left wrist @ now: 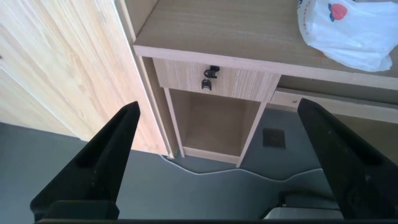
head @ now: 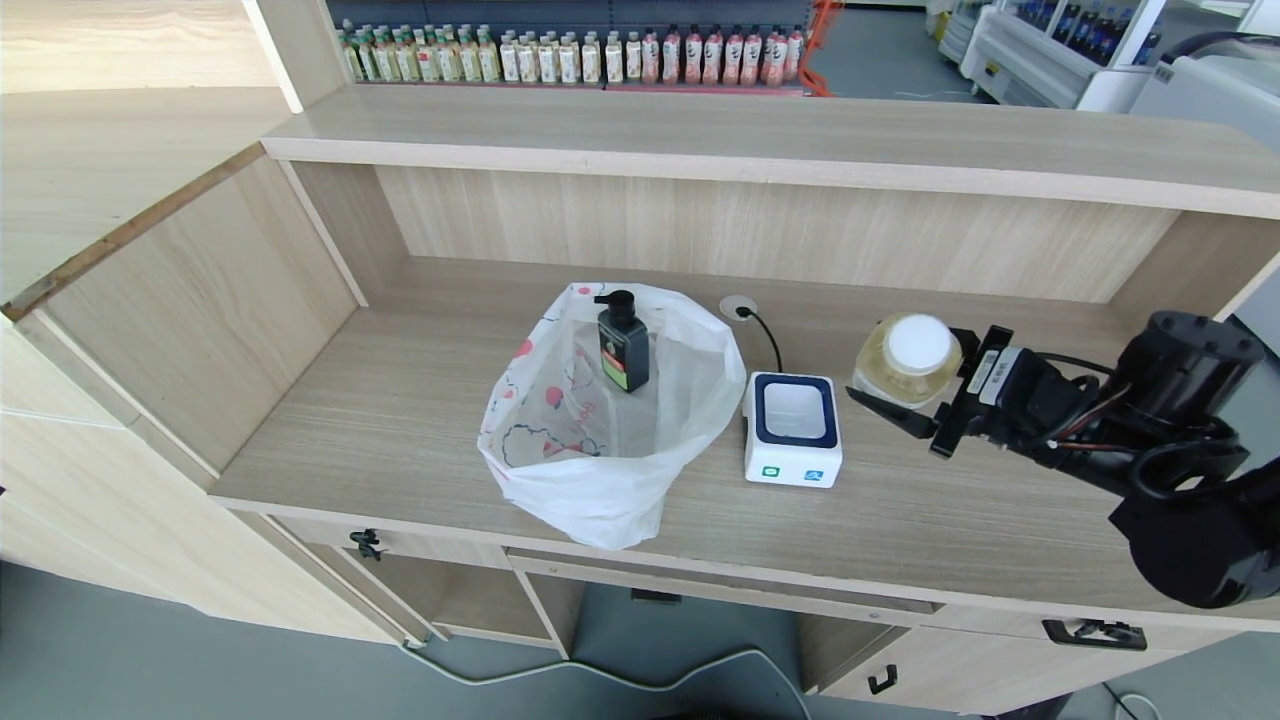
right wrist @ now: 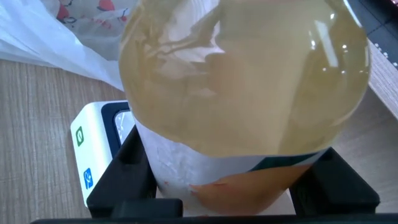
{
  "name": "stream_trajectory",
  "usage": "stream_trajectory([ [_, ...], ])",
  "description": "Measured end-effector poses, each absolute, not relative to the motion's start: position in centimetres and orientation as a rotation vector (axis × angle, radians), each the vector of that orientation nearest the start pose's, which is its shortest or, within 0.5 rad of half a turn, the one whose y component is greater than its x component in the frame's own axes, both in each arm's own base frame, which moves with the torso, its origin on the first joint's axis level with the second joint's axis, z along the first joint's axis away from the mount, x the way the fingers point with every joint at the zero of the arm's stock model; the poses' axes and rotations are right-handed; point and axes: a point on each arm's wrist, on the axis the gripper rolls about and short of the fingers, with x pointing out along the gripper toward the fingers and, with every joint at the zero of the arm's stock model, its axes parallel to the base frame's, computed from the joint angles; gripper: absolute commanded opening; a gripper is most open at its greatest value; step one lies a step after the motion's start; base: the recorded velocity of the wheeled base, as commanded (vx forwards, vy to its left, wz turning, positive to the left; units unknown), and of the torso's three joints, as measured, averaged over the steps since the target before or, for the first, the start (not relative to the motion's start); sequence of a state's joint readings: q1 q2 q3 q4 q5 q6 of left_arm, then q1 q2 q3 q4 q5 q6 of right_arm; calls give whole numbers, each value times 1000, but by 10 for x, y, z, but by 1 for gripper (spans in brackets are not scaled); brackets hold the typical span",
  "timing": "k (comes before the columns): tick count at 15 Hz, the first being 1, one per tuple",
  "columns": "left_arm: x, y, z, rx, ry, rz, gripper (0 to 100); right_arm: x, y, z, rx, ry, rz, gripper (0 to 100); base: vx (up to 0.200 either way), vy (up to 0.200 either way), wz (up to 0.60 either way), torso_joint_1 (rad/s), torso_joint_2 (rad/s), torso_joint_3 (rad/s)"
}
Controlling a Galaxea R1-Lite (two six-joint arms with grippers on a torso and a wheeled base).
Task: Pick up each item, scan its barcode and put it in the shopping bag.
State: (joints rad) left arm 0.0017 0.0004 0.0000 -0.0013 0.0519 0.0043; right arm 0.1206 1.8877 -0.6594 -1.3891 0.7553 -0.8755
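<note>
The bottle of yellow liquid (right wrist: 242, 81) is closest. It sits between the two black fingers (right wrist: 134, 162) of my right pincer (head: 905, 378), which is clenched on it, one finger pressing on each side. The fingers hold it at the lower part, where the white and orange label is. From the head view its white cap points upward, and the bottle stands out in front of my wrist. I cannot tell if its bottom touches the wooden counter (head: 400, 400).

Just beside my right pincer, on the side toward my left arm, the white barcode scanner (head: 792, 428) lies flat on the counter with its dark-framed window facing up. The bottle and the scanner are near each other but apart. A black cable (head: 765, 335) goes from behind the scanner to a round hole in the counter.

Beyond the scanner, farther from the pincer, the white shopping bag (head: 600, 430) stands open, and its edge is close against the scanner. Inside it a black pump bottle (head: 623, 345) stands upright.

My left pincer (left wrist: 219, 103) is released, fingers wide apart with nothing between them. It hangs higher than the counter top, in front of a drawer with a key (left wrist: 211, 78). The bag is well away from it, on the counter.
</note>
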Motion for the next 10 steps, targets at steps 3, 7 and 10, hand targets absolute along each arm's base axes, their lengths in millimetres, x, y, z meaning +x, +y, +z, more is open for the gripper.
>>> stream_trajectory([
  [3,-23,1,76,4,-1,53,100,320,58,155,-864,-539,759,0,0,0,0,0,0,0],
  [7,-23,1,76,3,-1,53,100,328,69,152,-859,-556,782,0,0,0,0,0,0,0],
  [10,-23,1,76,3,-1,54,100,334,73,151,-859,-566,786,0,0,0,0,0,0,0],
])
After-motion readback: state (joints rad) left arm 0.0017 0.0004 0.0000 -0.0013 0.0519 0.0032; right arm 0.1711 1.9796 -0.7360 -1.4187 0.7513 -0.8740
